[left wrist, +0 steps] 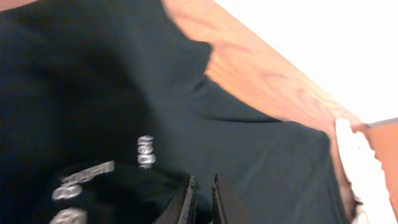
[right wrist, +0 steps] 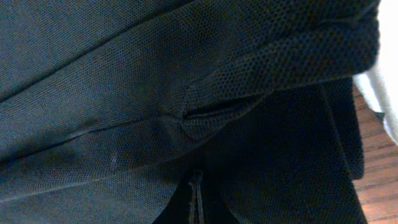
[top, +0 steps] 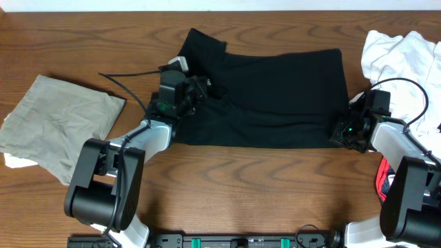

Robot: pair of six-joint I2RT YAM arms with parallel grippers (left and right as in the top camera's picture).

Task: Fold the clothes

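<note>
Shirt (top: 275, 89) lies mid-table (top: 227, 179). Folded garment (top: 62, 120) well apart on the left, crumpled heap (top: 406, 52) on the right. Left gripper (top: 198, 93) on shirt's left end, right gripper (top: 340, 132) at its right front corner.

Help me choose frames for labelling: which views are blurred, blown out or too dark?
Overhead: sharp, even light, though the black shirt shows little fold detail. Left wrist: motion-blurred, background blown out white. Right wrist: weave sharp up top, murky below.

So the shirt (top: 275, 96) is solid black, and close up it has a fine dotted mesh weave. Left of the shirt is a plain khaki garment (top: 58, 120), and right of it a white pile (top: 403, 52) and a red scrap (top: 380, 180). The table (top: 227, 186) is warm brown wood with wavy grain.
</note>
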